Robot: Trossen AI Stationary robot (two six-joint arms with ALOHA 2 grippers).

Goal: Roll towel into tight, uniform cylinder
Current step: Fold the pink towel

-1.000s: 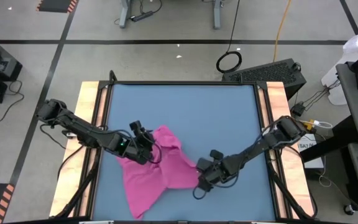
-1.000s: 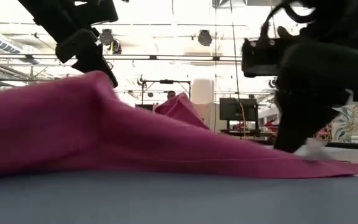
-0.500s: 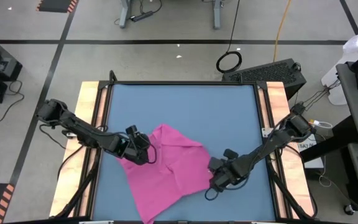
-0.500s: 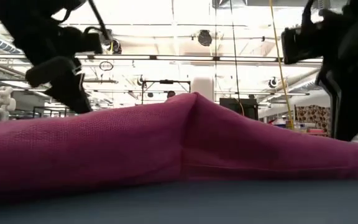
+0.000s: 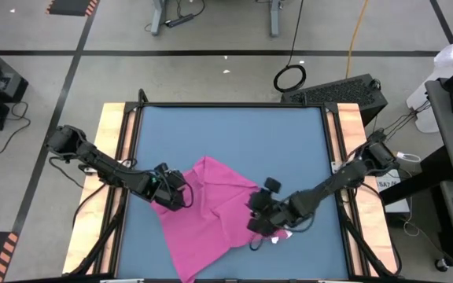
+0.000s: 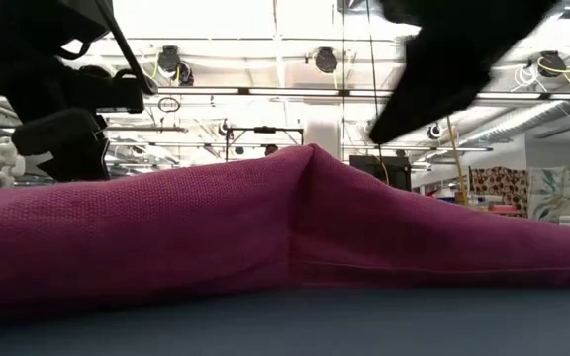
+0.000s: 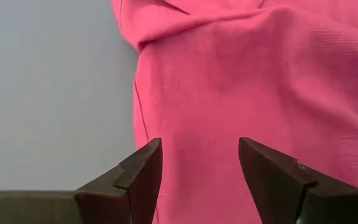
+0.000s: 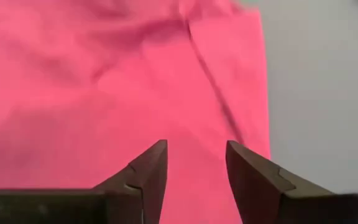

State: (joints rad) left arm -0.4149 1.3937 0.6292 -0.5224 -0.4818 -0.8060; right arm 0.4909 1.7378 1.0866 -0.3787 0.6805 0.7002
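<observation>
We are at the laying-out step: nothing is rolled, and the thin magenta-pink towel (image 5: 208, 212) lies spread but rumpled on the near half of the blue tabletop (image 5: 234, 134), with a raised fold running through its middle, plain in the low view (image 6: 310, 158).

Nearest us, the right gripper (image 5: 259, 222) hovers over the towel's right edge with its fingers (image 8: 148, 171) parted and nothing between them. The left gripper (image 5: 175, 194) sits over the towel's left edge, likewise spread and empty, cloth showing under its fingers (image 7: 138, 177).

Next, we judge, the cloth needs flattening, then both grippers must catch one edge squarely to start a tight, even turn.

Against a second ago, the right gripper has let go of the corner it pinched, and the bunched cloth has spread out flatter.
</observation>
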